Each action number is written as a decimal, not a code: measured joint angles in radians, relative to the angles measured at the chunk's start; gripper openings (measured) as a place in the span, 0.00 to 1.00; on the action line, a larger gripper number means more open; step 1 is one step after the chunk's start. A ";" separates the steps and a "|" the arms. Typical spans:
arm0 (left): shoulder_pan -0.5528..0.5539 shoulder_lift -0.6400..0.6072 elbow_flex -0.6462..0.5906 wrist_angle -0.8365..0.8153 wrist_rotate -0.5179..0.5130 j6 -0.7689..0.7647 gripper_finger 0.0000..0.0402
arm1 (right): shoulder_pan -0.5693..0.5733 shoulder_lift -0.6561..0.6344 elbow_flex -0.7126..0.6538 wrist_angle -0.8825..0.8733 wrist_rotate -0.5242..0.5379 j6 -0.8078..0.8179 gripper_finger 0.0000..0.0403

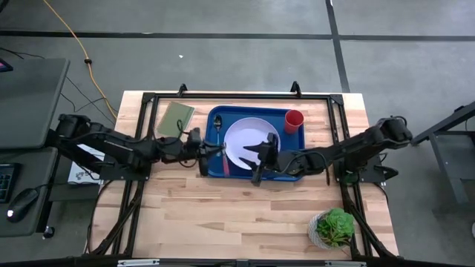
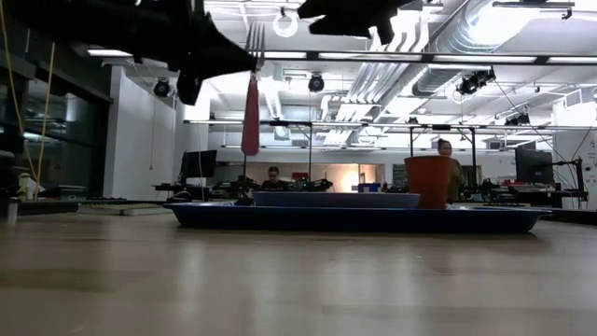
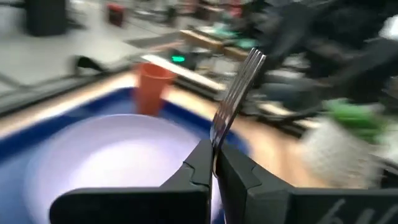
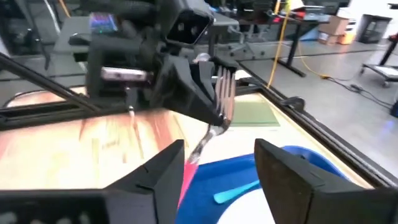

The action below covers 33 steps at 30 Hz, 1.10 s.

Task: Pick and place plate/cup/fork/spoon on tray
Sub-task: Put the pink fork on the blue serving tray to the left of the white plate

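Left gripper is clamped on the fork, hanging upright, handle down, over the plate's 9 o'clock rim. Right gripper, fingers apart, hovers over the plate.

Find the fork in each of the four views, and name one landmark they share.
High view: fork held over the tray's left part.
Low view: fork hangs upper left, tines up.
Left wrist view, centre, between fingers.
Right wrist view, centre.
Landmark: blue tray.
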 joint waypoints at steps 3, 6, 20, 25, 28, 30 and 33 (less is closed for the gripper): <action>-0.013 -0.013 0.000 -0.077 -0.159 0.043 0.00 | 0.013 -0.028 0.000 -0.034 0.028 0.018 0.49; -0.022 0.014 0.000 -0.125 -0.291 0.082 0.00 | 0.024 -0.039 0.000 -0.039 0.030 0.024 0.50; -0.016 0.305 0.000 0.173 -0.540 0.188 0.00 | 0.031 -0.040 0.000 -0.025 0.032 0.010 0.50; -0.016 0.368 0.003 0.267 -0.570 0.199 0.00 | 0.031 -0.040 0.000 -0.025 0.029 0.009 0.50; -0.016 0.376 0.003 0.292 -0.565 0.199 0.00 | 0.031 -0.040 0.000 -0.025 0.029 0.010 0.50; -0.017 0.376 0.002 0.300 -0.564 0.201 0.00 | 0.031 -0.040 0.000 -0.025 0.029 0.010 0.50; -0.019 0.376 0.002 0.301 -0.562 0.201 0.00 | 0.031 -0.040 0.000 -0.026 0.029 0.010 0.50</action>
